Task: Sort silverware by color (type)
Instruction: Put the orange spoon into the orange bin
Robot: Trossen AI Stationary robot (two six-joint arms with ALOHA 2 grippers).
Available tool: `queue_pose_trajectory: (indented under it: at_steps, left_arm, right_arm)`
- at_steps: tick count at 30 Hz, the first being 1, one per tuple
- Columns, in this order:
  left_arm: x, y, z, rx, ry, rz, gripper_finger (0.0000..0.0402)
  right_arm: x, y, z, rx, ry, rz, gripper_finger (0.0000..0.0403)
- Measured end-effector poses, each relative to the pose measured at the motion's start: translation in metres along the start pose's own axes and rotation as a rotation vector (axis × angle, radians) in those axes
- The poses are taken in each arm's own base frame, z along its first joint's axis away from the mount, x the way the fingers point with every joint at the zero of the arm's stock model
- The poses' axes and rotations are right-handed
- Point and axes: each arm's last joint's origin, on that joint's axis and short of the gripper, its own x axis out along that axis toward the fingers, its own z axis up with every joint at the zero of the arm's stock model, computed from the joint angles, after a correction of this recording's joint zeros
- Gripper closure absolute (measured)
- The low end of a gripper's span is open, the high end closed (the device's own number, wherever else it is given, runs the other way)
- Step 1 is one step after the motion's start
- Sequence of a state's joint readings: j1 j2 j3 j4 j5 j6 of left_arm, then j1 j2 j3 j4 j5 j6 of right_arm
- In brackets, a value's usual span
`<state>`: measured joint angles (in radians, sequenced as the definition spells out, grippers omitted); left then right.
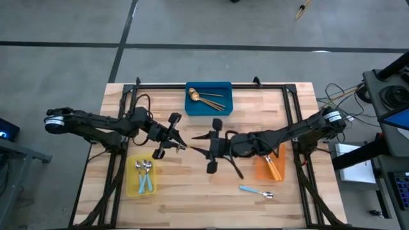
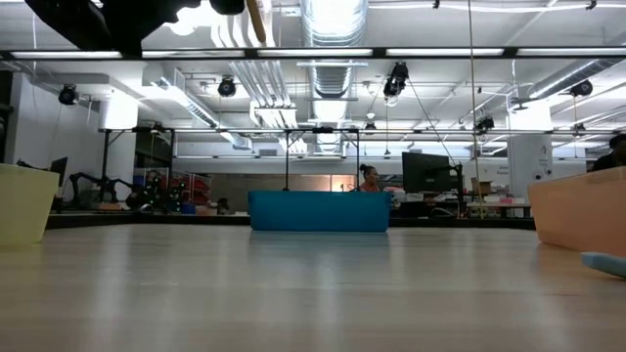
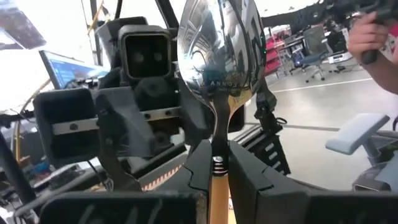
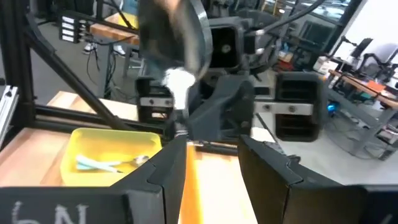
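While bare wood lies open mid-frame, the left gripper [image 1: 181, 146] clamps an orange-handled silver spoon [image 3: 217, 74] facing the spread right gripper [image 1: 199, 143].

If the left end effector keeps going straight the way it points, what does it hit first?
Most likely the right end effector, facing it close by at mid-table. The left end effector is shut on an orange-handled spoon, held upright at the fingertips, so the spoon would probably touch first. The exact gap is unclear.

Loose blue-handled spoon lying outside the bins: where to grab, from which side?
Mid-handle, straight down from above, closing across the handle's narrow width. The blue-handled spoon lies flat on bare wood, apart from the orange bin, so both sides of its handle are free.
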<state>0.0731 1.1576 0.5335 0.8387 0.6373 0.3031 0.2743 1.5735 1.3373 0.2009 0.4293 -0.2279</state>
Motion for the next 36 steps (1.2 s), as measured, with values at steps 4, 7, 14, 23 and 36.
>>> queue_pose_trajectory:
  at_steps: [4, 7, 14, 23, 36]
  left_arm:
    - [0.000, -0.001, -0.001, -0.012, 0.014, -0.004, 0.0389]
    - [0.000, -0.001, -0.001, -0.014, 0.017, -0.005, 0.0389]
    - [0.000, -0.001, -0.001, -0.014, 0.017, -0.007, 0.0389]
    - [0.000, -0.001, -0.003, -0.015, 0.023, -0.006, 0.0389]
    - [0.000, 0.002, -0.005, -0.008, 0.072, 0.111, 0.0388]
  right_arm:
    - [0.009, 0.006, -0.008, 0.017, -0.001, -0.014, 0.0266]
    - [0.013, 0.007, -0.011, 0.066, -0.003, -0.080, 0.0266]
    - [0.014, 0.007, -0.011, 0.078, -0.006, -0.095, 0.0245]
    - [0.014, 0.007, -0.005, 0.111, -0.040, -0.012, 0.0159]
    - [0.021, 0.006, -0.002, 0.097, -0.049, -0.033, 0.0167]
